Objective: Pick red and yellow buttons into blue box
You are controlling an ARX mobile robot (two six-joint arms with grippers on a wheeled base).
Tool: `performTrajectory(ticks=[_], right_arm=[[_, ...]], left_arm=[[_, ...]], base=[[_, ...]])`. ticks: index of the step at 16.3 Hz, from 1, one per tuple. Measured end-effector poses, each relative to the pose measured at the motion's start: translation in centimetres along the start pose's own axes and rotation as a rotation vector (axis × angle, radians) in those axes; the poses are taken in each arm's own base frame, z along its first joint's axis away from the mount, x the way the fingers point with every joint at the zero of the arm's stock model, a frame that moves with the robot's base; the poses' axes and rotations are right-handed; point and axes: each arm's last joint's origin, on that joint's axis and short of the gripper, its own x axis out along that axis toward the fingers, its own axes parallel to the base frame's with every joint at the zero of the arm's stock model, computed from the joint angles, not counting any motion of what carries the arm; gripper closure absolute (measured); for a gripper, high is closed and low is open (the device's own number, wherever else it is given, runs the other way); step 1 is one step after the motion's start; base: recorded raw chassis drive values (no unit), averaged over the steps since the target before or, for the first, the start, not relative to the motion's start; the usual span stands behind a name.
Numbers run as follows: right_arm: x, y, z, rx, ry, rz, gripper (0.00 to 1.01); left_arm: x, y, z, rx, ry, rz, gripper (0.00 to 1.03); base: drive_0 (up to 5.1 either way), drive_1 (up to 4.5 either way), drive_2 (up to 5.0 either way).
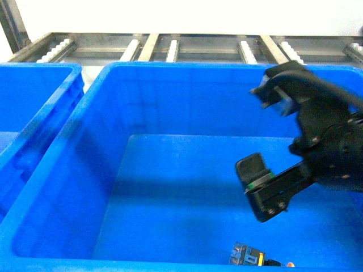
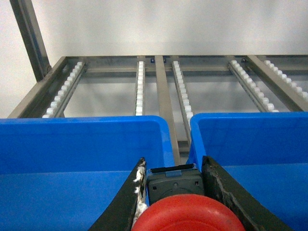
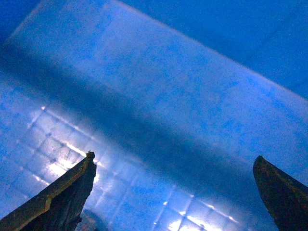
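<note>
Gripping the red button [image 2: 188,214] in the left end effector [image 2: 173,192], smooth round cap facing the wrist camera, grey block body pointing away toward the roller rack [image 2: 163,86]. Hanging spread and empty inside the glossy blue box [image 1: 113,73]: right end effector [image 1: 266,130]. Lying on the box floor at the near edge, possibly the yellow button [image 1: 248,255].

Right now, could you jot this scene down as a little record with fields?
Left claw: shut on the red button, above the gap between two bins
Right claw: open, empty, inside the blue box
On the box floor: yellow button at the near wall
Second blue bin: to the left
Behind: roller rack
</note>
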Motion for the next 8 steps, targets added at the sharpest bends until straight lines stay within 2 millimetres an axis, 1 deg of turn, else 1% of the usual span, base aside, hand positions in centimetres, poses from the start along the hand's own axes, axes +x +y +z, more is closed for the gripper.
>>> performTrajectory(ticks=[2,4,5,6,7,8], right_arm=[[-3.7,-2.4,-0.6,0.069,-0.076,-0.058,0.03],[-7.4,-4.3,-2.0,0.111,-0.131,-0.138,0.03],[-11.3,-5.8,-3.2,0.153,-0.237,-0.236,0.03],[-12.8,-6.3,-3.7,0.17,-0.293,-0.279,0.03],[-15.2,-6.7,-4.8,0.213,-0.348,-0.312,0.03],[-17.4,-6.9,-6.5,0.271,-0.386,-0.342,0.03]], left_arm=[[0.0,0.0,0.0,0.0,0.0,0.0,0.73],[0.0,0.0,0.0,0.0,0.0,0.0,0.73],[0.0,0.0,0.0,0.0,0.0,0.0,0.73],[0.0,0.0,0.0,0.0,0.0,0.0,0.73],[0.0,0.0,0.0,0.0,0.0,0.001,0.73],[0.0,0.0,0.0,0.0,0.0,0.001,0.73]], base=[[0.0,0.0,0.0],[0.0,0.0,0.0],[0.0,0.0,0.0],[0.0,0.0,0.0],[0.0,0.0,0.0],[0.0,0.0,0.0]])
